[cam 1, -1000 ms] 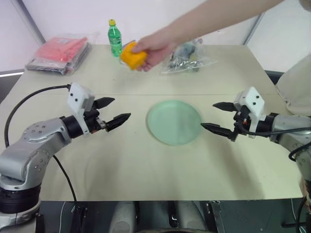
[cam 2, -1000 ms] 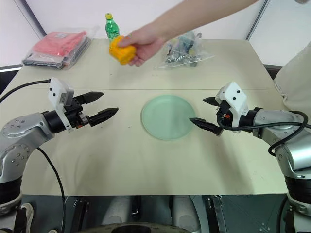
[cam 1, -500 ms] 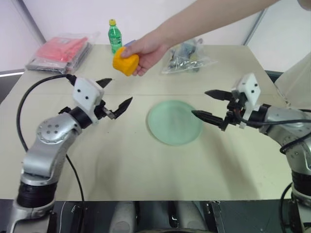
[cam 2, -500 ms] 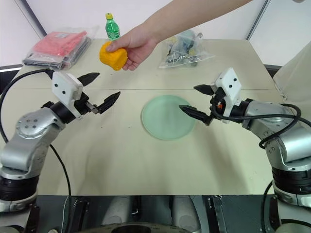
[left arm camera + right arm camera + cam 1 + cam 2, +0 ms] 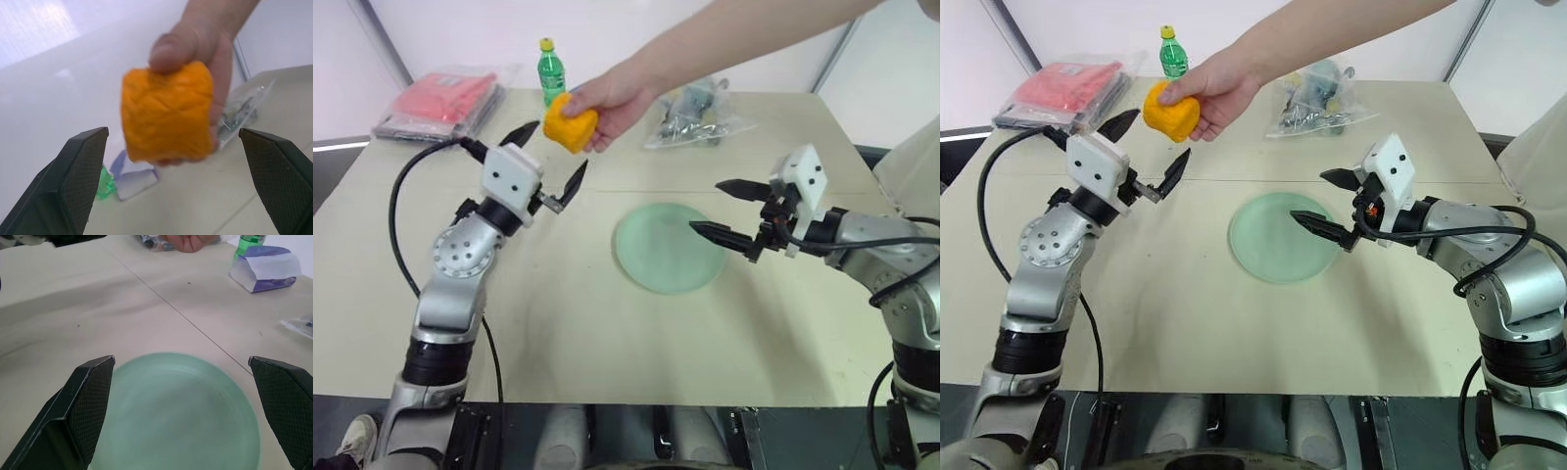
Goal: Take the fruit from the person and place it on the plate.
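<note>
Fruit (image 5: 571, 128) is held in the person's hand (image 5: 612, 101) above the far part of the worktop (image 5: 558, 323), so the handover is not yet done. The left claw (image 5: 551, 159) is raised just beside and below the fruit with its jaws spread wide and nothing between them; in the left wrist view the fruit (image 5: 167, 111) is seen centred ahead of the two fingers, apart from both. The right claw (image 5: 724, 208) is released too, and is poised over the right edge of the plate (image 5: 668, 247), which lies bare on the worktop. By this judgement, the whole task is left: the fruit must be gripped, given up by the person, carried across and set on the plate.
</note>
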